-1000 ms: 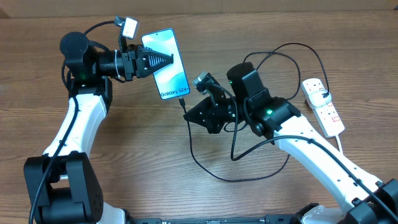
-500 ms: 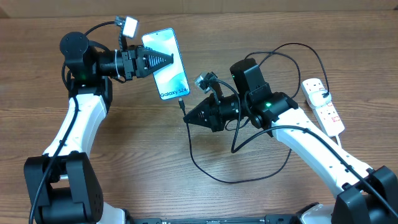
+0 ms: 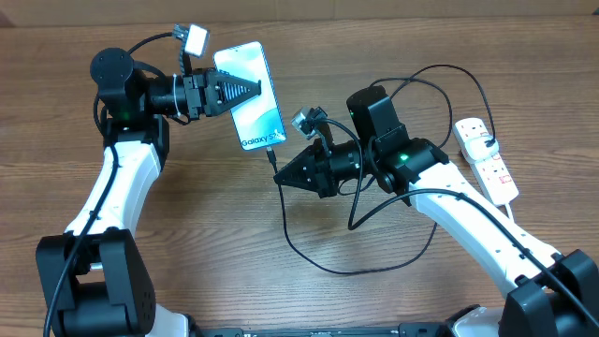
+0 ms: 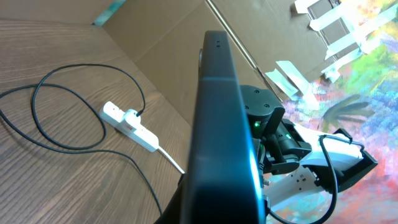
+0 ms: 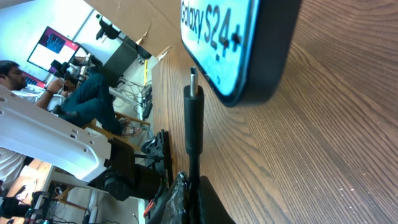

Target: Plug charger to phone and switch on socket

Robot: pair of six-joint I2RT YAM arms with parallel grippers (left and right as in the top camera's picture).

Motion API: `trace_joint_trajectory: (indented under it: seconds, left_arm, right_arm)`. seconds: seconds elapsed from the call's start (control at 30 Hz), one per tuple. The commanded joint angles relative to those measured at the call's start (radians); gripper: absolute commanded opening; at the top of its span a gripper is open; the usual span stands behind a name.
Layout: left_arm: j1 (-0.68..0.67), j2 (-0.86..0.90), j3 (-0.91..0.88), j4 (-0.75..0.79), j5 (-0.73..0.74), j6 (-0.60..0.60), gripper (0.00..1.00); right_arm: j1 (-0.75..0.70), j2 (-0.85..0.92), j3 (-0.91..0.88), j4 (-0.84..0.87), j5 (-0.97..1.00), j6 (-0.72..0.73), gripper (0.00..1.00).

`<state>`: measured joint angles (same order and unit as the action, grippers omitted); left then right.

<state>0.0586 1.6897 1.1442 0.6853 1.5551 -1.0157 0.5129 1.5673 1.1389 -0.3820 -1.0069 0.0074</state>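
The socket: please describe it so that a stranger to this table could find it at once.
Start at the wooden table and go to its right edge, past the right arm. There lies the socket, a long white strip with a white plug at its far end. Unlike the white arm nearby, it lies flat and bears red marks.

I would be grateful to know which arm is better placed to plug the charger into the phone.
Right. The right gripper holds the charger, and the plug tip is just short of the bottom edge of the phone. The left gripper is clamped on the phone itself.
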Motion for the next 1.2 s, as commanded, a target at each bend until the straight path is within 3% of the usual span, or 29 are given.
trace_joint_trajectory:
  seconds: [0.0,0.57,1.17]
  left_arm:
    - [-0.008,-0.001,0.010,0.008,-0.013,-0.021,0.04]
    - [-0.009,-0.001,0.010,0.008,-0.035,-0.075,0.04]
    - [-0.034,-0.001,0.010,0.084,0.025,-0.042,0.04]
  right_arm:
    - [-0.003,0.003,0.033,0.006,-0.019,-0.005,0.04]
    - [-0.003,0.012,0.033,0.012,-0.019,-0.005,0.04]
    - [-0.005,0.012,0.033,0.015,-0.019,-0.005,0.04]
